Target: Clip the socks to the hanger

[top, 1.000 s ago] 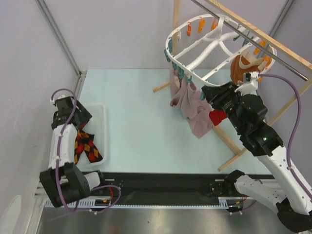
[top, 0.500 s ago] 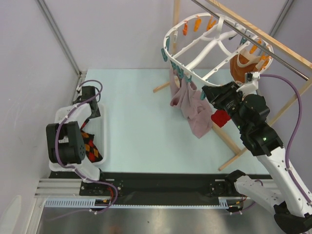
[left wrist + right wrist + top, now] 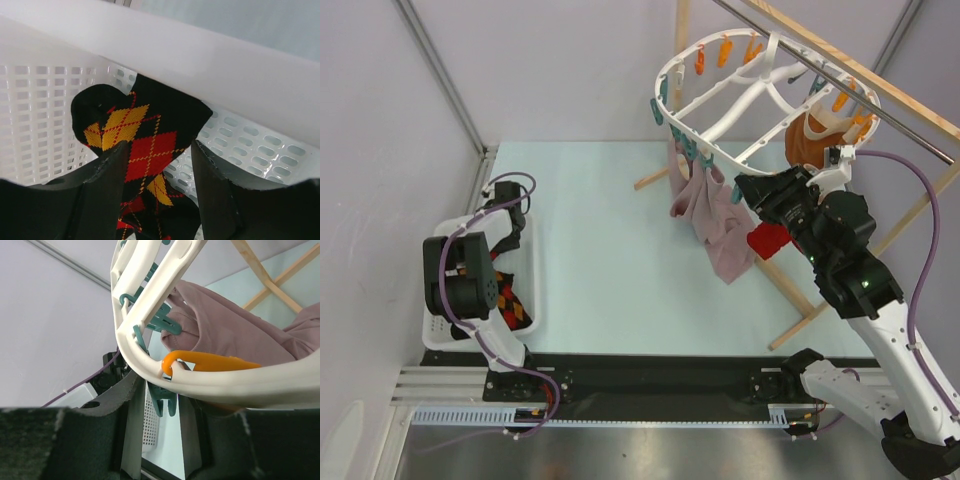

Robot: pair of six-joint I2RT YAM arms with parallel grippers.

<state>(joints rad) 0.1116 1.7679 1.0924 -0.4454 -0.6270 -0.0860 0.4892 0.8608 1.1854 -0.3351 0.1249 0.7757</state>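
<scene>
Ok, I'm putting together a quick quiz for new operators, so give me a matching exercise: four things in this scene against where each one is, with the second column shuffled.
1. socks
2. pink cloth
3. left gripper
4. right gripper

A. at the hanger rim, by a teal clip
B. lying in the white basket
C. hanging from the hanger
D. open, down in the basket, over a sock

Pairs: 1-B, 2-C, 3-D, 4-A
</scene>
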